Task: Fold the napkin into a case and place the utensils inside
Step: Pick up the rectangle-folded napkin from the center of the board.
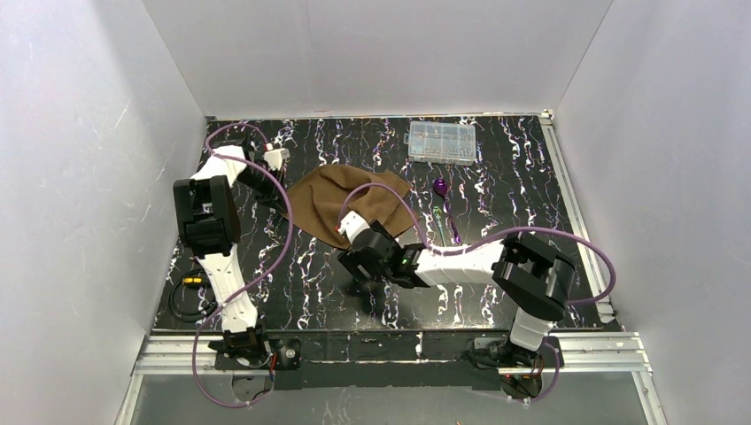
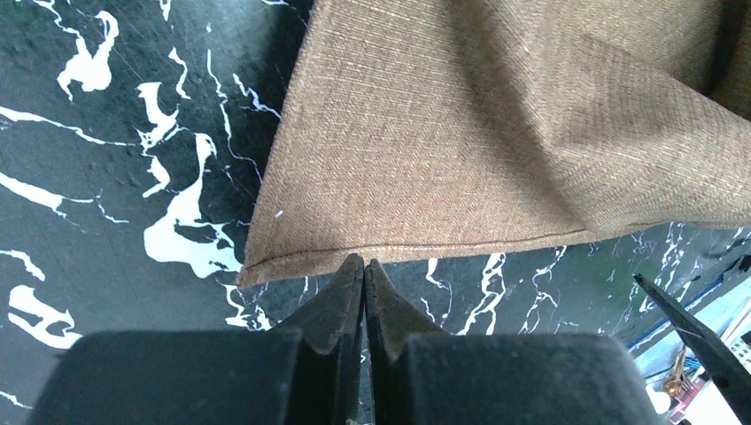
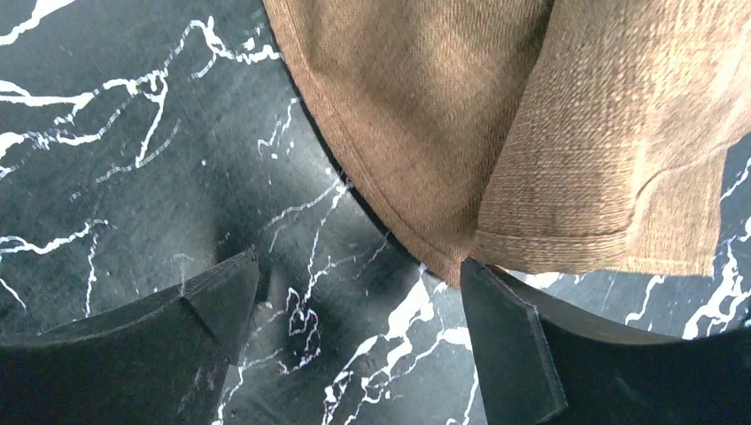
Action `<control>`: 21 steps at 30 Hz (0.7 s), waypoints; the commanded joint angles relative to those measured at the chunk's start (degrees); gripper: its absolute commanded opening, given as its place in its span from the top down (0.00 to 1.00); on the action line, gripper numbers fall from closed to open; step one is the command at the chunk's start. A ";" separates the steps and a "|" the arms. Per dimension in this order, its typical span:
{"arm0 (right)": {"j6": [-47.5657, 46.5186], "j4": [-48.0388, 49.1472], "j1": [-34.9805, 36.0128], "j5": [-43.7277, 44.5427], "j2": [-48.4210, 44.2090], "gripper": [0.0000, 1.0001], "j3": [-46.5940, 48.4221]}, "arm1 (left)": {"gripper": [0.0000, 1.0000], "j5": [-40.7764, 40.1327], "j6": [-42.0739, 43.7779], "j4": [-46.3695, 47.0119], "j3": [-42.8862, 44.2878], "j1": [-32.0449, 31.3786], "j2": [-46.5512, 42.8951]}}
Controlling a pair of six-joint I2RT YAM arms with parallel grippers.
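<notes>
The brown napkin (image 1: 345,205) lies loosely bunched on the black marble table, left of centre. My left gripper (image 1: 283,202) is at its left edge. In the left wrist view its jaws (image 2: 365,262) are shut, the tips empty, just over the stitched hem of the napkin (image 2: 496,133). My right gripper (image 1: 344,232) is at the napkin's near edge, open (image 3: 359,261). Its right finger (image 3: 496,336) touches a folded corner of the napkin (image 3: 567,168), and only bare table lies between the fingers. The utensils lie to the right: a purple-headed one (image 1: 440,187) and a slimmer one (image 1: 438,221) beside it.
A clear plastic compartment box (image 1: 441,143) stands at the back, right of centre. A black cable coil (image 1: 186,290) lies by the left arm's base. White walls close in the table on three sides, and a metal rail (image 1: 390,350) runs along the near edge.
</notes>
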 commanded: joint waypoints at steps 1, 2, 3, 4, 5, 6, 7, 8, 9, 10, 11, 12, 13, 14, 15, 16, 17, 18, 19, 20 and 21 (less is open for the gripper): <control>-3.61 4.08 0.11 0.35 1.26 0.07 4.35 | 1.00 2.35 1.55 -3.07 -0.51 -0.12 -6.98; -4.35 3.89 0.12 0.66 1.89 0.07 4.50 | 1.00 2.10 2.17 -3.74 -0.27 -0.11 -7.89; -5.04 3.47 0.09 1.04 2.50 0.07 4.87 | 1.00 1.53 2.87 -4.28 0.14 -0.11 -8.68; -5.50 3.06 -0.07 1.24 2.98 0.08 4.97 | 0.90 0.80 3.93 -4.84 0.62 -0.05 -9.42; -5.78 2.72 -0.41 1.31 3.32 0.08 5.01 | 0.80 0.05 5.31 -5.26 0.87 -0.09 -10.19; -5.87 2.41 -0.78 1.25 3.46 0.09 4.85 | 0.68 -0.73 6.98 -5.34 0.84 -0.06 -10.92; -6.02 2.27 -1.39 0.96 3.42 0.09 4.56 | 0.59 -1.61 9.21 -5.46 0.61 -0.06 -11.64; -5.99 2.18 -2.09 0.66 3.30 0.10 4.16 | 0.45 -2.25 11.76 -5.51 0.35 -0.10 -12.17; -6.12 2.01 -2.75 0.34 3.05 0.11 3.73 | 0.33 -2.80 15.03 -5.68 0.05 -0.11 -12.60; -6.26 1.91 -3.55 0.28 2.72 0.12 3.23 | 0.26 -3.35 18.30 -5.92 -0.21 -0.11 -13.04; -6.34 1.84 -3.98 0.27 2.37 0.13 2.88 | 0.24 -3.85 21.83 -5.91 -0.69 -0.11 -13.49; -6.37 1.73 -4.14 0.64 2.13 0.14 2.67 | 0.24 -4.08 25.22 -5.68 -1.31 -0.11 -14.15; -7.86 1.51 -4.24 1.12 1.96 0.15 2.67 | 0.13 -4.26 28.12 -4.90 -2.24 -0.11 -14.92; -8.40 1.07 -4.26 1.43 1.92 0.16 2.75 | 0.11 -4.57 30.92 -4.16 -3.15 -0.16 -15.58; -8.77 0.81 -4.25 1.71 1.92 0.18 2.78 | 0.10 -4.64 33.24 -3.73 -3.94 -0.36 -16.24; -9.12 0.67 -4.32 1.90 1.90 0.19 2.73 | 0.10 -4.83 35.30 -3.09 -4.96 -0.64 -16.87; -9.43 0.65 -4.40 1.95 1.90 0.21 2.65 | 0.11 -4.89 37.29 -2.30 -5.93 -0.88 -17.41; -9.66 0.65 -4.37 1.93 2.14 0.22 2.57 | 0.11 -4.91 38.99 -1.63 -6.86 -1.24 -17.88; -9.89 0.59 -4.48 1.92 2.43 0.24 2.52 | 0.11 -4.91 41.71 -1.28 -7.67 -1.59 -18.21; -10.00 0.38 -4.51 1.89 2.71 0.26 2.56 | 0.12 -4.78 43.71 -1.10 -8.37 -1.83 -18.59; -10.17 0.05 -4.67 1.86 2.99 0.28 2.60 | 0.12 -4.90 45.52 -0.86 -9.00 -2.06 -18.77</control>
